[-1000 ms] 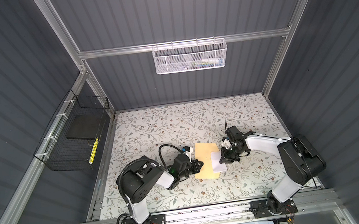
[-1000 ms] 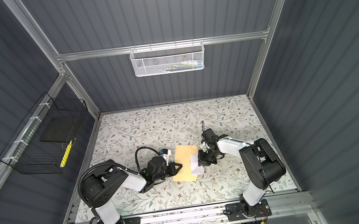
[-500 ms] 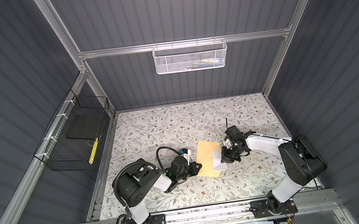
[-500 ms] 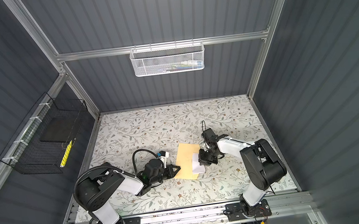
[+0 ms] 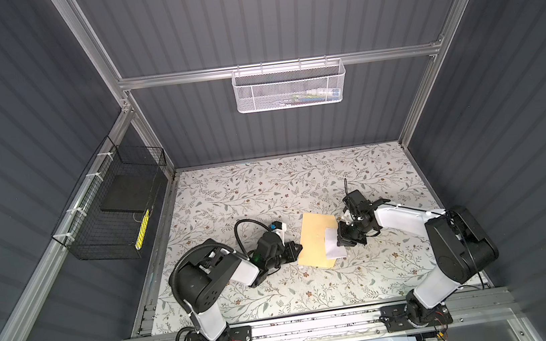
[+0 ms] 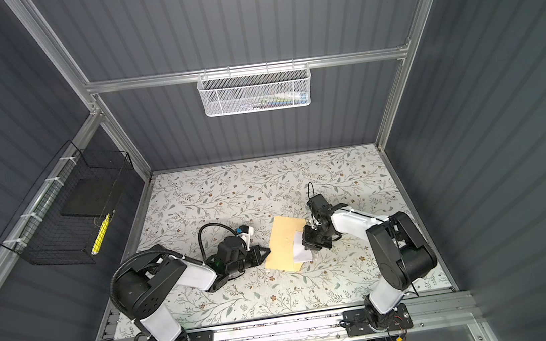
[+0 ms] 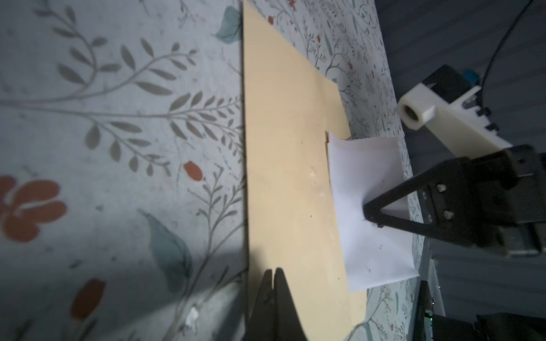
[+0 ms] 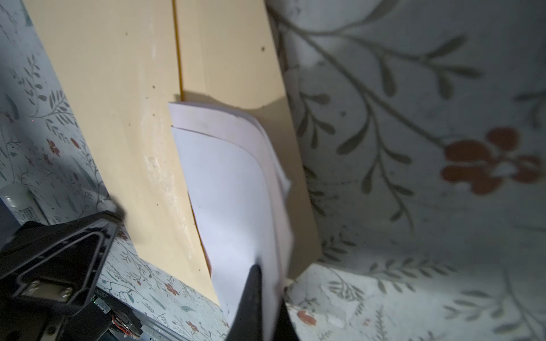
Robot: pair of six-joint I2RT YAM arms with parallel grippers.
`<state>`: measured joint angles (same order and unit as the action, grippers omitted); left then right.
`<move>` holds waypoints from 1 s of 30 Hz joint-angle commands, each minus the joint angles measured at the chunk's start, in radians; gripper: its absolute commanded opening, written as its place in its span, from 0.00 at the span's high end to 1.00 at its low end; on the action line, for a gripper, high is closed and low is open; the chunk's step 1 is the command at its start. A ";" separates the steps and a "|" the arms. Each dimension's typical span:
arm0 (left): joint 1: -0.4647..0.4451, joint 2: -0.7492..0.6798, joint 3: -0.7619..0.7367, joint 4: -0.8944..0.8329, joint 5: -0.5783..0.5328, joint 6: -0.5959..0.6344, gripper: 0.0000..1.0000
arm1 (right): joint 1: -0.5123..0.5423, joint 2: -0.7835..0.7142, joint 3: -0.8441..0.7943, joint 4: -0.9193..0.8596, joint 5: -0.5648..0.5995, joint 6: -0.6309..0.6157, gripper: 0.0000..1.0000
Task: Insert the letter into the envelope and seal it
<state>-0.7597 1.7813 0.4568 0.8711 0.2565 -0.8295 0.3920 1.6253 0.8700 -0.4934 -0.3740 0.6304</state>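
Envelope (image 5: pixel 314 240) swung slightly since a second ago; sits at middle of surface (image 5: pixel 266 186), nearer front edge. Letter (image 5: pixel 332 246) partly in its mouth. Right claw (image 5: pixel 342 240) pinches letter; left claw (image 7: pixel 273 273) closed at envelope edge. Insertion progressing, unsealed.

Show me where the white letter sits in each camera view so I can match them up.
Top view: letter just right of centre, lower half, on the tan envelope's right edge.
Top view: letter near centre, lower half, same edge of the envelope.
Left wrist: letter at the envelope's opening, on the side away from the camera.
Right wrist: letter mid-picture, curling up from that opening.
Shared landmark: the tan envelope beneath it.
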 commanded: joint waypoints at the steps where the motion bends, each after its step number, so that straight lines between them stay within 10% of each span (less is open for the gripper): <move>1: -0.015 0.058 -0.033 0.109 0.046 -0.013 0.96 | -0.013 -0.015 0.017 0.006 0.001 0.030 1.00; 13: -0.052 0.149 -0.074 0.258 0.065 -0.072 0.98 | -0.063 -0.022 -0.033 0.140 -0.008 0.136 1.00; 22: -0.053 0.018 -0.024 0.047 0.021 -0.014 0.96 | -0.070 -0.018 -0.018 0.069 0.016 0.032 1.00; 30: -0.050 -0.175 0.309 -0.631 -0.102 0.286 0.48 | -0.070 -0.039 -0.020 -0.038 0.068 -0.095 1.00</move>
<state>-0.8101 1.6230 0.6605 0.5472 0.2115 -0.7048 0.3248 1.6028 0.8455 -0.4511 -0.3531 0.6079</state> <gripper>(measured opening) 0.506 0.049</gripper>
